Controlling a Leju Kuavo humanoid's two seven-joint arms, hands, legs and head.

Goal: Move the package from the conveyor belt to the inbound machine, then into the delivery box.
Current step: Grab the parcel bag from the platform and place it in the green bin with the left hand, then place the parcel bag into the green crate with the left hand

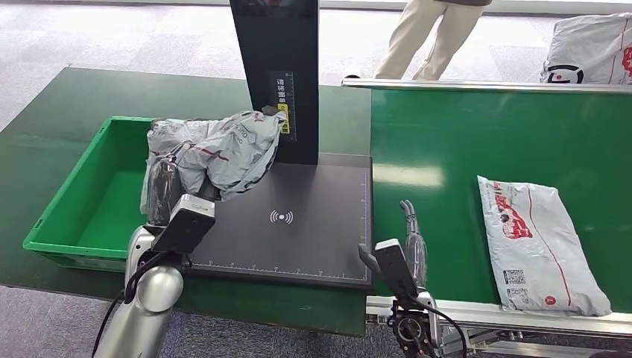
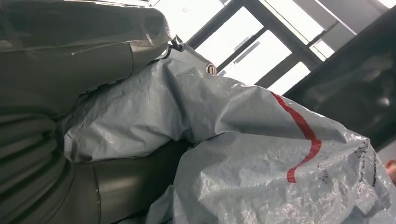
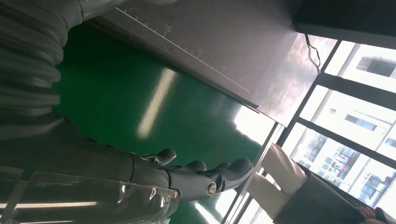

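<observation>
Item 1, package point(image 1: 216, 149): grey poly mailer with red markings, crumpled and bunched, held up in my left hand point(image 1: 165, 190). It hangs over the left edge of the inbound machine point(image 1: 313, 224), part of it over the far right corner of the delivery box point(image 1: 89, 194). In the left wrist view the film point(image 2: 261, 154) folds around my thumb and palm; my fingers are clamped on it, though how much film they hold I cannot tell.

Item 2, right hand point(image 1: 414, 246): holds nothing, fingers point(image 3: 205, 175) stretched out and apart, poised over the near edge of the conveyor belt point(image 1: 447, 164).

Item 3, second package point(image 1: 540, 242): lies flat on the belt, well apart from my right hand.

Item 4, machine post point(image 1: 279, 74): dark upright just behind the held mailer, touching or nearly touching its far end.

Item 5, person point(image 1: 428, 37): stands beyond the belt.

Risks, as I judge them:
- The slick film may slide out of my grip, dropping the mailer on the box rim or half across the scan plate.
- The loose far end may snag on the post as I swing left.
- A bunched mailer released too early could drape over the box wall.
</observation>
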